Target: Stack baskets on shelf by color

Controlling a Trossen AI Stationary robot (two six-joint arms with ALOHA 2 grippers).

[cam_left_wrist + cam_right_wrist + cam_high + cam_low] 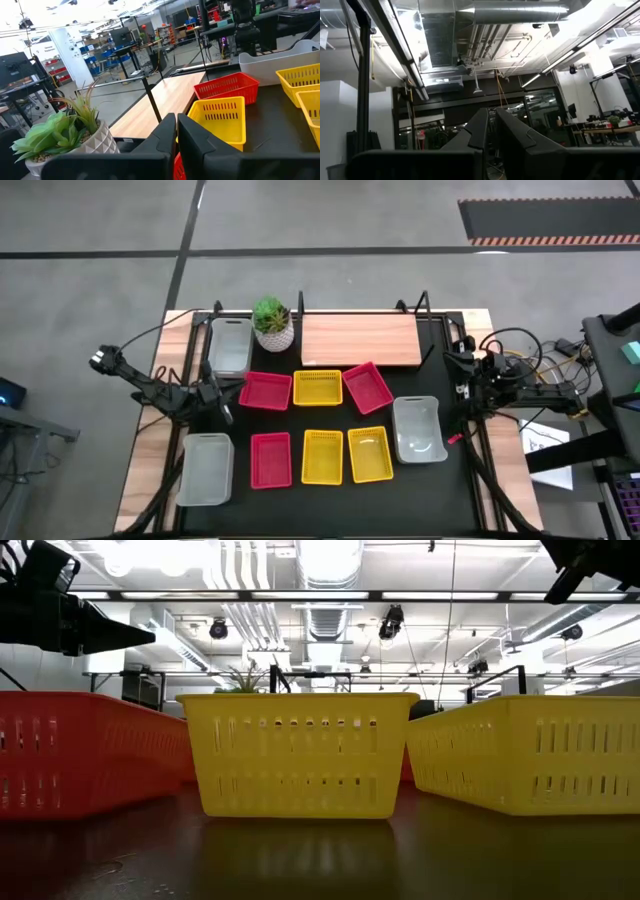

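Several baskets lie on the black tabletop in front of the wooden shelf (360, 340): red ones (266, 391) (367, 387) (271, 458), yellow ones (318, 387) (322, 456) (370, 453), and grey-white ones (230, 345) (205, 468) (417, 428). The shelf board is bare. My left gripper (176, 131) is shut and holds nothing; it hovers at the table's left (224, 398), beside the left red basket. My right gripper (491, 124) is shut and holds nothing; it stands at the table's right edge (462, 370), pointing up toward the ceiling.
A white plant pot (272, 327) with a green plant stands at the shelf's left end, next to the far grey basket. Black metal posts (300, 302) rise at the shelf's back. Bare tabletop (330, 510) runs along the near edge.
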